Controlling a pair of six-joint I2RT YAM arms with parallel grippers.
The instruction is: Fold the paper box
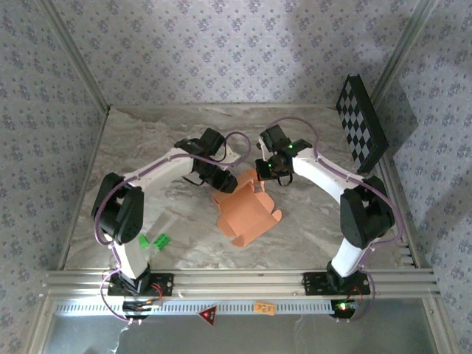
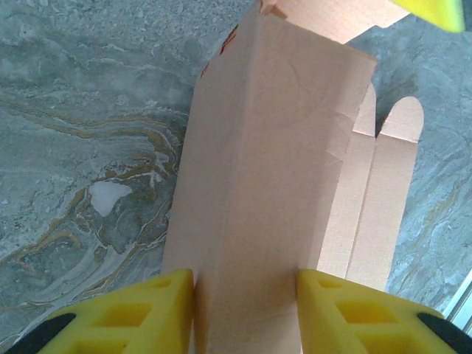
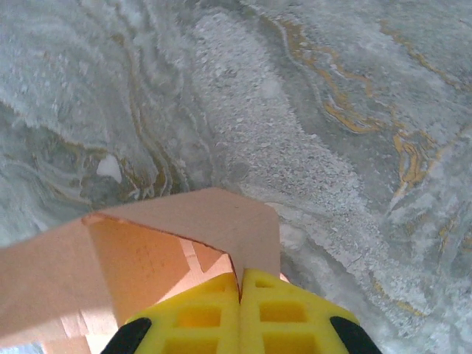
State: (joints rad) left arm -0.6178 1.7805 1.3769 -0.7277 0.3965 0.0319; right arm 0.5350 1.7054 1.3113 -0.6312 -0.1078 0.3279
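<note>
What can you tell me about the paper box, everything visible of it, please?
The paper box is a salmon-orange, matte card piece with creased panels and round-ended flaps, partly folded and not yet closed. It lies on the marbled table between the arms. The left tool grips a raised folded panel, a finger against each side; the right tool is shut on a flap's edge.

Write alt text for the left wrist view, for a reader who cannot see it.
The salmon-orange paper box, partly folded with a raised panel running away from the camera, is clamped between the left gripper and its two yellow fingers, which press on its sides. Flat flaps with rounded ends lie to its right on the grey marbled table.
</note>
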